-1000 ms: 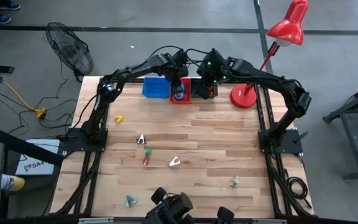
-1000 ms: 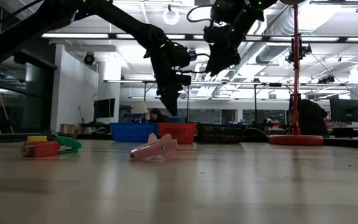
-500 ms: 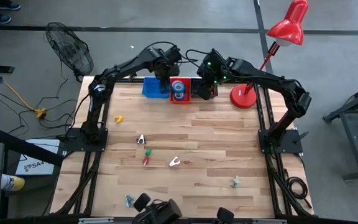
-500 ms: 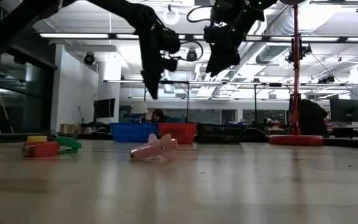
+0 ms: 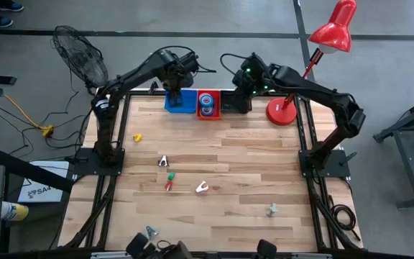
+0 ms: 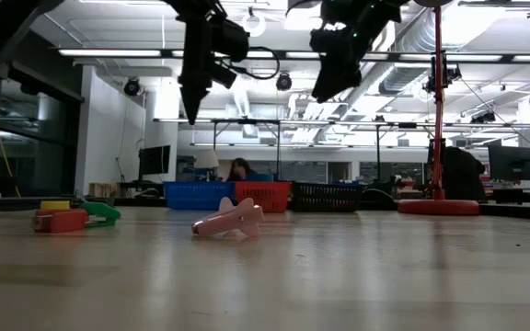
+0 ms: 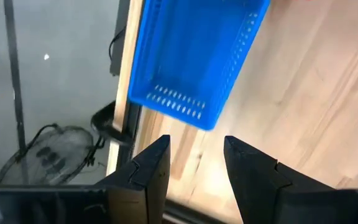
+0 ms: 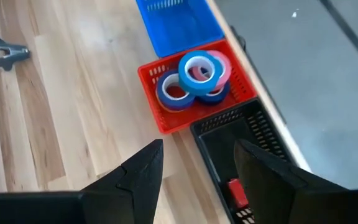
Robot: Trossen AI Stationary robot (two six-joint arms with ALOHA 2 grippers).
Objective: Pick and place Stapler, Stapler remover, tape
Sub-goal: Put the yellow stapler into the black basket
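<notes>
**Inspector:** Now, left to right across the high view, please.

**Assistant:** At upper left, the left gripper (image 5: 172,78) hangs above the blue bin (image 5: 177,101). Its wrist view shows the fingers parted, nothing between them. That bin looks empty.

**Inspector:** Next along?

**Assistant:** The red bin (image 5: 208,114), touching the blue one, holds the tape (image 5: 207,101): blue rolls and a pink one, stacked loosely. Beside it stands the black bin (image 5: 235,104), with a small red item inside that I cannot identify. The right gripper (image 5: 241,90) hovers over that bin, fingers spread, holding nothing.

**Inspector:** And the remaining stock?

**Assistant:** Small pieces lie scattered mid-table: a yellow piece (image 5: 137,137) at left, a dark staple remover (image 5: 163,161), a red and green piece (image 5: 169,180), a white staple remover (image 5: 202,187), two more toward the lower edge. None is touching another.

**Inspector:** Risks?

**Assistant:** In my judgement, three. The removers are small and lie flat, so a shallow pinch may skid them across the wood. The bins adjoin, so a release slightly off centre could land in the wrong compartment. Both arms crowd the same upper strip; a simultaneous reach could bring them into contact.
</notes>
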